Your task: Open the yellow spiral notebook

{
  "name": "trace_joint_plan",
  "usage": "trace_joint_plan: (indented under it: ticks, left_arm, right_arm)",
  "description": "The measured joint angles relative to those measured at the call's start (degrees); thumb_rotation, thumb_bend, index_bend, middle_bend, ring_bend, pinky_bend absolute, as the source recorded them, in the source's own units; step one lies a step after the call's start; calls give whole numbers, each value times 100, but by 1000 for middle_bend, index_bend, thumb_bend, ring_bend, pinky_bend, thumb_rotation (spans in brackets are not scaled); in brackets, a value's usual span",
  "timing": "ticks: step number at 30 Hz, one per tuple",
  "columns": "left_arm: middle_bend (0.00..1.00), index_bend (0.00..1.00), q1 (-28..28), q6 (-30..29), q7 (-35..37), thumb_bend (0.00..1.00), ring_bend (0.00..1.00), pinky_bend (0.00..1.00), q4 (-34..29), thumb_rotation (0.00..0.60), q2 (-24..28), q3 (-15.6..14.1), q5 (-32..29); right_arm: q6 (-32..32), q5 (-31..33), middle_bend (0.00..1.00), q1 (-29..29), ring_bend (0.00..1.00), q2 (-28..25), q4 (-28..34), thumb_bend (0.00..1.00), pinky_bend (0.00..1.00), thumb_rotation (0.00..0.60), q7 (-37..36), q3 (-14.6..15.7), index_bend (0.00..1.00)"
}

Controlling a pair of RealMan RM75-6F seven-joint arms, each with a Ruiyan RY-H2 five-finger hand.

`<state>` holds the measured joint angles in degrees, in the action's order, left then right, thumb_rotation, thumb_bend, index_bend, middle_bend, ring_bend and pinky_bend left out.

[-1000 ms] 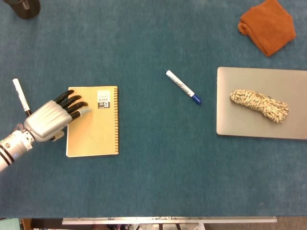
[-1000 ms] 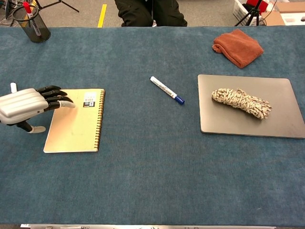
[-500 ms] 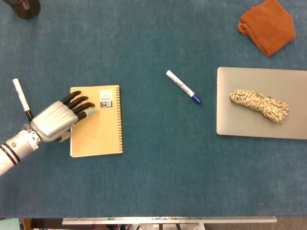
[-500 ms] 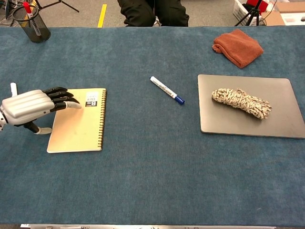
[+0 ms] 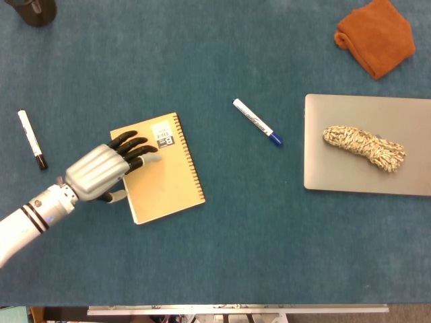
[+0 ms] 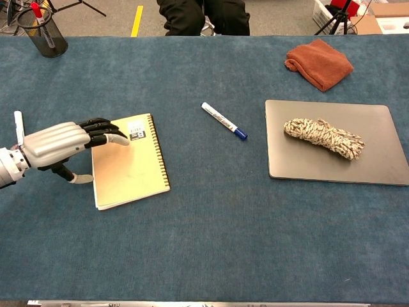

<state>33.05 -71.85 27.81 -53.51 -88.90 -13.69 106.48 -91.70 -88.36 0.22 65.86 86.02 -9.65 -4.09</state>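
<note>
The yellow spiral notebook (image 5: 165, 173) (image 6: 131, 167) lies closed on the blue table, left of centre, turned slightly so its spiral edge faces right and slightly up. My left hand (image 5: 104, 169) (image 6: 64, 142) rests on its left part, the dark fingertips (image 5: 143, 149) pressing on the cover near the white label. The thumb lies off the notebook's left edge. My right hand is not in either view.
A blue-capped white marker (image 5: 257, 122) (image 6: 223, 120) lies at the centre. A black-tipped marker (image 5: 31, 138) lies at the left. A grey slab (image 5: 367, 176) at the right bears a coil of rope (image 5: 363, 147). An orange cloth (image 5: 376, 35) sits far right, a pen cup (image 6: 42, 29) far left.
My left hand has slid to the right with the notebook under its fingers. The notebook moved right and rotated, its spiral edge now slanted.
</note>
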Motion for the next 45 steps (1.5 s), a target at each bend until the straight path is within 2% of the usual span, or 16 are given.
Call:
trace_joint_plan:
  ticks: [5, 12, 16, 22, 31, 37, 41, 45]
  left_arm:
    - [134, 157, 73, 1, 158, 208, 64, 0, -172, 600, -68, 106, -94]
    - [139, 196, 125, -30, 292, 330, 65, 0, -331, 600, -174, 224, -194]
    - [146, 260, 145, 10, 404, 379, 65, 0, -444, 600, -229, 264, -271]
    - [162, 450, 147, 135, 351, 430, 65, 0, -579, 600, -281, 321, -411]
    - [197, 520, 200, 312, 331, 440, 65, 0, -836, 600, -263, 360, -519]
    - [335, 662, 253, 412, 348, 440, 172, 0, -1142, 600, -148, 396, -596]
    - [456, 690, 267, 453, 367, 441, 336, 0, -1317, 600, 13, 388, -629]
    - [500, 697, 267, 490, 340, 440, 375, 0, -1462, 600, 255, 344, -647]
  right_arm:
    - [-22, 13, 209, -16, 101, 23, -48, 192, 178, 600, -49, -8, 158]
    - [-26, 18, 209, -12, 101, 46, -107, 193, 177, 600, -97, -26, 158]
    - [-30, 19, 209, -6, 101, 55, -131, 192, 177, 600, -118, -39, 158]
    - [-57, 14, 209, -15, 101, 59, -149, 193, 178, 600, -135, -46, 158]
    - [-115, -2, 209, -35, 101, 46, -133, 192, 177, 600, -133, -58, 158]
    - [-127, -4, 209, -36, 101, 60, -150, 193, 178, 600, -154, -68, 158]
    - [-120, -9, 209, -24, 101, 68, -161, 192, 178, 600, -164, -75, 158]
    - [-107, -9, 209, -9, 101, 79, -174, 192, 178, 600, -175, -84, 158]
